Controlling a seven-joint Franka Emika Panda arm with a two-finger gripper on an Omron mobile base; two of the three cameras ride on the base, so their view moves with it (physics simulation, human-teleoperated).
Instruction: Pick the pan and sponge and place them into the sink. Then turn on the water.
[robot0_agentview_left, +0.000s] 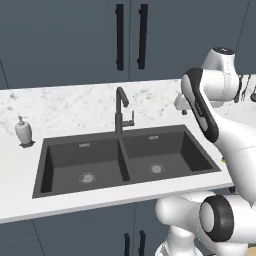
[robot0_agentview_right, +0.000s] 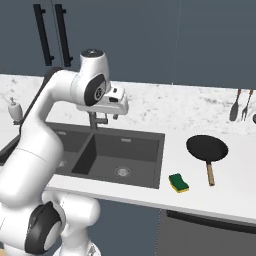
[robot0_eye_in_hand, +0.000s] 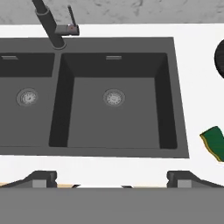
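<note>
Gripper (robot0_eye_in_hand: 111, 177) hangs high over the sink (robot0_eye_in_hand: 175, 87), jaws spread and empty — probably scouting — while the pan (robot0_agentview_right: 207, 148) and the sponge (robot0_agentview_right: 178, 183) wait on the counter (robot0_agentview_right: 235, 195) to the sink's right.

We take the sink (robot0_agentview_right: 125, 150) as our landmark, set dark in the white bench (robot0_agentview_right: 220, 200). To its right, on the bench, we see the pan (robot0_agentview_right: 207, 148), its handle (robot0_agentview_right: 210, 173) pointing toward the bench's front edge. The sponge (robot0_agentview_right: 178, 183) lies between the sink's right rim and that handle, green side up, touching neither. Above the sink hangs the gripper (robot0_agentview_right: 120, 106); its fingers stand wide apart and empty. Behind it the faucet (robot0_agentview_right: 95, 120) rises. Far left of the sink stands a soap dispenser (robot0_agentview_right: 14, 110).
</note>
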